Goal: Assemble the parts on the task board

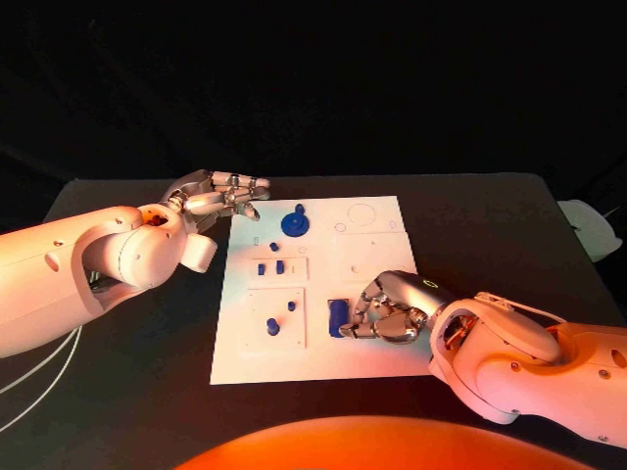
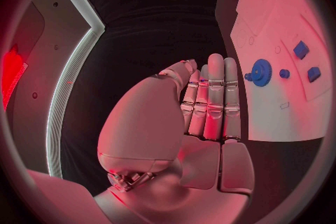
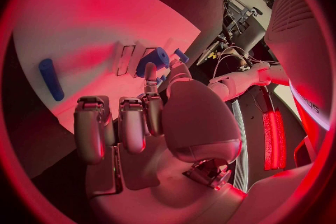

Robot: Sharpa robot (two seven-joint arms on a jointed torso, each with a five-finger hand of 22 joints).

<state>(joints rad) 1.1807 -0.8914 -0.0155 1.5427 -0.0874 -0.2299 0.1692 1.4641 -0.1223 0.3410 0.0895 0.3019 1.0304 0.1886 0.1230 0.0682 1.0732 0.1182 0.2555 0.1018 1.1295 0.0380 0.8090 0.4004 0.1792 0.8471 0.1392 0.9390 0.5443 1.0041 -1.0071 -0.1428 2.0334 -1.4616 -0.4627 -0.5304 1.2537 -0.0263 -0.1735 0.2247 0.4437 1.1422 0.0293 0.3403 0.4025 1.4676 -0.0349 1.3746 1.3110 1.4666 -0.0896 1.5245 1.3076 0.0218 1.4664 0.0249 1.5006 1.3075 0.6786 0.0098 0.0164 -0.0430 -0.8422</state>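
Note:
The white task board lies in the middle of the black table. On it are a blue gear, two small blue parts in a raised block, two more lower down, and a long blue bar. My right hand hovers over the board just right of the bar, fingers curled in. The right wrist view shows the bar between the thumb and index finger. My left hand hovers at the board's far left corner, fingers straight and empty, beside the gear.
Empty outlined slots mark the board's far right part. A pale object sits at the table's right edge. Bare black table surrounds the board.

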